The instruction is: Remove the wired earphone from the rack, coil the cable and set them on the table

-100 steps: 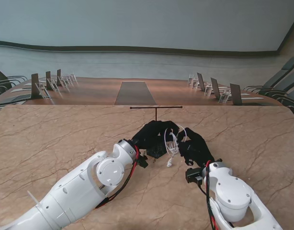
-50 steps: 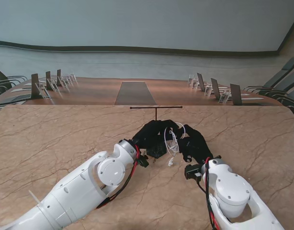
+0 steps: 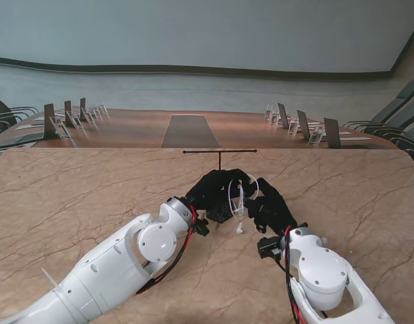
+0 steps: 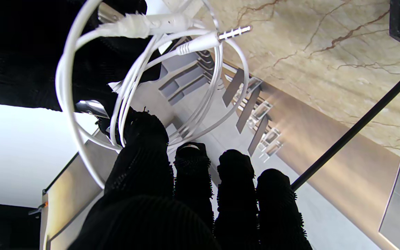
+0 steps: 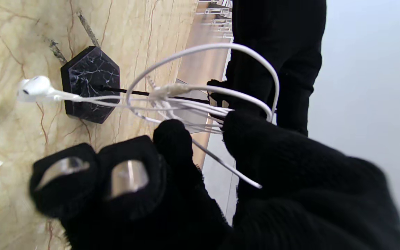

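Loops of the white earphone cable point(image 3: 241, 197) hang between my two black-gloved hands, just above the table. My left hand point(image 3: 217, 189) has the loops hooked around its thumb point(image 4: 144, 139), and the jack plug point(image 4: 233, 33) sticks out of the coil point(image 4: 134, 86). My right hand point(image 3: 266, 206) pinches the same strands point(image 5: 200, 107) between thumb and fingers. One earbud point(image 5: 35, 88) dangles loose close to the table top point(image 3: 239, 229). The rack, a thin black T-bar point(image 3: 219, 151) on a black hexagonal base point(image 5: 90, 83), stands just behind the hands with nothing on it.
The marble table point(image 3: 72, 196) spreads wide on both sides of the hands. Beyond it lies a long conference table with chairs and name stands point(image 3: 79, 115).
My right hand has drifted slightly left, toward the left hand, and the cable loops have drawn closer together. The left arm has barely moved.
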You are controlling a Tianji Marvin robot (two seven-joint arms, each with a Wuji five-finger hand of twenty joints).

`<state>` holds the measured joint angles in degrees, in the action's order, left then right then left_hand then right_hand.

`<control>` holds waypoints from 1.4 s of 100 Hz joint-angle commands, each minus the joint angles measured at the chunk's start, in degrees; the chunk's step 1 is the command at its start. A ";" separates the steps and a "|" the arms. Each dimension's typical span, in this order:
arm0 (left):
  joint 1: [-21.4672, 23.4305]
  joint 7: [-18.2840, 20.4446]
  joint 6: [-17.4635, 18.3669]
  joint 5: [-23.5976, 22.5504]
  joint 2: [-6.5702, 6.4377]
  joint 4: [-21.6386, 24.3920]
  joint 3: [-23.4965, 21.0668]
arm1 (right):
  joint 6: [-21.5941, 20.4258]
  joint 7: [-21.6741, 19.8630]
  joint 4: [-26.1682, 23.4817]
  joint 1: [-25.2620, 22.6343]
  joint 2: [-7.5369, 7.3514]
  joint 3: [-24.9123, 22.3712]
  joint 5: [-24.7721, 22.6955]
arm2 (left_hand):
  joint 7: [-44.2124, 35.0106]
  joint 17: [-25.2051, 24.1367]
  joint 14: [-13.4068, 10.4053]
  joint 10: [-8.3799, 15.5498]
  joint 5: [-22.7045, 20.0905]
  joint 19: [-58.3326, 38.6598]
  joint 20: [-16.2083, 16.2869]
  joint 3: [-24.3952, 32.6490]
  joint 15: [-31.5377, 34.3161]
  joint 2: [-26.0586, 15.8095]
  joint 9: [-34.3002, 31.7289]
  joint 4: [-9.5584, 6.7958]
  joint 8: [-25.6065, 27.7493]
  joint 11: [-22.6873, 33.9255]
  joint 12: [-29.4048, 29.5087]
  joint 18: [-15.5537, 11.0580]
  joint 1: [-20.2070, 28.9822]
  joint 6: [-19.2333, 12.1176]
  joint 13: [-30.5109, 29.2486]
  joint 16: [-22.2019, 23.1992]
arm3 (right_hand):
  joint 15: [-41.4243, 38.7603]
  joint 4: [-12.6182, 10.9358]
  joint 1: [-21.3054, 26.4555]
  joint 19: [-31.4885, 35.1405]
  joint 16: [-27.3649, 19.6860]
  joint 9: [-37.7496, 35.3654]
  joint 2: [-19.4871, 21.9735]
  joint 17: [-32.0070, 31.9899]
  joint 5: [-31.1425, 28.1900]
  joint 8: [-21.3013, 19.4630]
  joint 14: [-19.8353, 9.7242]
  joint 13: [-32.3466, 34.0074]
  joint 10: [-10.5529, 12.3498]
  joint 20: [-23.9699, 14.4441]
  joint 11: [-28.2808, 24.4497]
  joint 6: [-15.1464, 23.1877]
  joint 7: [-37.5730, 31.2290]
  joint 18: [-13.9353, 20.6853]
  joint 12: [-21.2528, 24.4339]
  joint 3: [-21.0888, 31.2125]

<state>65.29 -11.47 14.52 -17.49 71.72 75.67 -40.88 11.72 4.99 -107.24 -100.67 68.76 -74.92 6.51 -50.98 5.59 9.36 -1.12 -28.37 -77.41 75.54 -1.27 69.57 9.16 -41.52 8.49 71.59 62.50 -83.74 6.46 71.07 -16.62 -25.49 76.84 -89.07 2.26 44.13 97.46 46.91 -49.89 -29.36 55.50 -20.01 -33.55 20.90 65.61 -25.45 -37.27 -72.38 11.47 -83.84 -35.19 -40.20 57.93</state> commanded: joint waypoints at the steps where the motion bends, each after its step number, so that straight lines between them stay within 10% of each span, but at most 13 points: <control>1: 0.39 0.07 0.05 0.03 0.52 0.88 -0.05 | -0.83 0.12 0.21 -0.86 -0.14 -0.06 0.53 | -5.43 0.06 0.43 -0.26 -2.82 -2.33 1.52 1.05 1.41 -2.89 -1.25 -2.67 2.98 1.85 -0.05 0.11 2.90 -5.27 -0.89 0.44 | 0.57 -1.85 -1.29 1.11 -0.01 5.28 1.40 -6.38 4.96 3.55 3.95 -2.97 -5.05 -0.62 -1.93 -1.36 2.00 -1.25 2.86 -0.48; 48: 0.78 0.48 0.01 -0.22 0.14 1.37 -0.74 | -5.44 -0.51 -0.29 -3.11 -0.92 -2.37 -3.78 | -5.55 0.15 0.44 -0.26 -2.81 -2.38 1.57 1.17 1.46 -2.87 -1.40 -2.64 3.11 1.94 -0.05 0.15 2.89 -5.17 -0.98 0.47 | 11.49 -2.18 -10.74 -8.47 3.10 21.77 6.15 -28.99 8.57 11.91 5.37 -22.73 -3.54 -2.36 3.56 -7.43 17.00 7.44 2.81 -4.24; 102: 0.87 0.79 0.07 -0.30 -0.03 1.53 -0.93 | -5.83 -2.08 -0.81 -3.96 -1.40 -4.54 -5.09 | -5.62 0.33 0.48 -0.31 -2.88 -2.45 1.63 1.27 1.55 -2.77 -1.61 -2.63 3.14 2.03 -0.04 0.23 2.90 -5.05 -1.17 0.46 | 12.74 -4.07 -15.09 -9.49 3.65 23.35 10.84 -30.99 1.90 10.72 6.92 -24.63 -5.65 -2.82 3.91 -13.62 28.05 6.92 5.18 -10.01; 117: 0.90 0.86 0.00 -0.31 -0.06 1.58 -0.97 | -5.90 -2.69 -0.94 -4.16 -1.53 -4.61 -4.70 | -5.60 0.33 0.49 -0.29 -2.81 -2.46 1.64 1.31 1.56 -2.75 -1.59 -2.65 3.14 2.04 -0.05 0.22 2.90 -4.99 -1.16 0.46 | 12.65 -1.49 -10.82 -9.68 3.60 22.52 12.68 -31.08 -1.89 18.50 8.06 -24.42 -6.69 -3.12 3.81 -14.94 27.49 5.78 6.06 -10.49; 140: 0.92 1.00 -0.04 -0.16 -0.07 1.62 -0.94 | -5.63 -3.46 -0.28 -3.57 -1.70 -3.94 -4.81 | -5.62 0.36 0.57 -0.35 -2.77 -2.49 1.66 1.41 1.60 -2.72 -1.67 -2.68 3.15 2.08 -0.04 0.29 2.90 -4.96 -1.24 0.47 | 9.74 -1.96 -4.38 -7.57 3.50 15.76 9.35 -25.70 -9.04 19.65 8.20 -18.31 -6.52 -4.09 2.15 -13.86 22.95 3.58 5.91 -6.54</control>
<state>65.83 -10.69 14.60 -17.78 71.54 76.77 -41.77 5.92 1.90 -107.66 -104.34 67.01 -79.31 2.11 -50.98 5.75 9.37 -1.13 -28.37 -77.42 75.54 -1.31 69.57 9.16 -42.08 8.48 71.59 62.50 -83.74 6.50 71.27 -16.62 -25.58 76.84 -76.53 -1.14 37.63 86.77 49.86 -31.72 -18.30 27.72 -26.57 -14.36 25.00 43.52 -31.35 -39.31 -68.72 -3.56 -58.65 -32.21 -34.39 49.47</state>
